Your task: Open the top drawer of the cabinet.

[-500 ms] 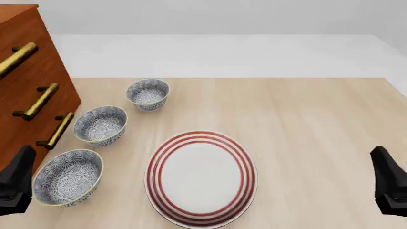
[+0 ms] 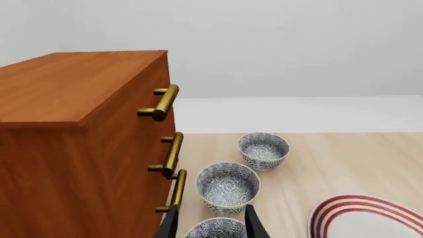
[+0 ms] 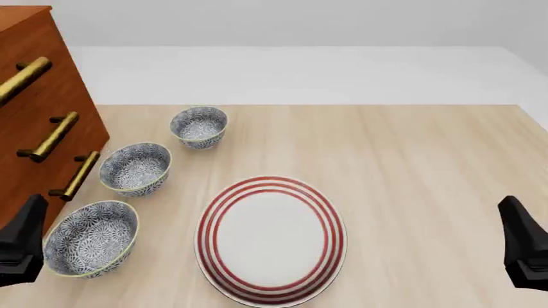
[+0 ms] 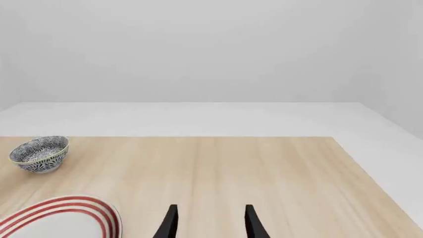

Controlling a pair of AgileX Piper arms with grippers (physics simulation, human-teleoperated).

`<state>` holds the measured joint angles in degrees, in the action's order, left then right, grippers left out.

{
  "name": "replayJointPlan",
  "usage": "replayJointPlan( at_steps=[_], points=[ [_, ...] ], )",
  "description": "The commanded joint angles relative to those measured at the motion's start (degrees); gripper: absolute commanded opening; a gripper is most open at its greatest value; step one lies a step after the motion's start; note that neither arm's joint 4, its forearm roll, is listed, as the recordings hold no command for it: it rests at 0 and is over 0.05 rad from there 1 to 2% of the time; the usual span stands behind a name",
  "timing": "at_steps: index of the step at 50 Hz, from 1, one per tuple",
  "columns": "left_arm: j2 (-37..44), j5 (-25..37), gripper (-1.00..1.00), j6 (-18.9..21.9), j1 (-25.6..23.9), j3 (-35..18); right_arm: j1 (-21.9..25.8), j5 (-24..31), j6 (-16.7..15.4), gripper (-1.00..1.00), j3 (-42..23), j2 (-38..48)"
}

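Observation:
The cabinet (image 3: pixel 81 109) stands at the table's far left, reddish-brown, with three brass bar handles stacked down its front. Its top drawer (image 3: pixel 30 42) sits flush with the drawers below, and its handle (image 3: pixel 22 78) is the highest one. The left wrist view shows the cabinet (image 2: pixel 79 148) from the side, with the top handle (image 2: pixel 162 102) sticking out. My left gripper (image 3: pixel 25 231) hangs low near the front edge, below and short of the handles; its fingers (image 2: pixel 170 223) are spread apart and hold nothing. My right gripper (image 3: pixel 518 237) is at the near right, also open (image 4: pixel 210 222).
Three blue-patterned bowls run in a line beside the cabinet: a small one (image 3: pixel 199 125), a middle one (image 3: pixel 135 168) and a large one (image 3: pixel 90 237) just right of my left gripper. A red-ringed white plate (image 3: pixel 269 239) lies at the near centre.

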<state>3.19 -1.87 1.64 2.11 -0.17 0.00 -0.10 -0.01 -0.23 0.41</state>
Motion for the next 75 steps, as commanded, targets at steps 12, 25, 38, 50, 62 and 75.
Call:
replayJointPlan(
  at_steps=[12,25,38,50,62,75],
  points=[
    [-3.2,-2.3,1.00,17.3,-0.2,-5.8,0.0,0.0,0.0,1.00,0.0,0.0],
    [-3.2,-8.3,1.00,31.0,-3.0,-4.5,0.0,0.0,0.0,1.00,0.0,0.0],
    [-3.2,-14.3,1.00,41.8,-3.6,-1.8,0.0,0.0,0.0,1.00,0.0,0.0],
    [-3.2,-15.4,1.00,49.4,-3.9,-2.7,0.0,0.0,0.0,1.00,0.0,0.0],
    [-3.2,-14.9,1.00,55.8,-5.8,-2.5,0.0,0.0,0.0,1.00,0.0,0.0],
    [-3.1,-13.7,1.00,61.6,-7.1,-1.4,0.0,0.0,0.0,1.00,0.0,0.0]
  ],
)
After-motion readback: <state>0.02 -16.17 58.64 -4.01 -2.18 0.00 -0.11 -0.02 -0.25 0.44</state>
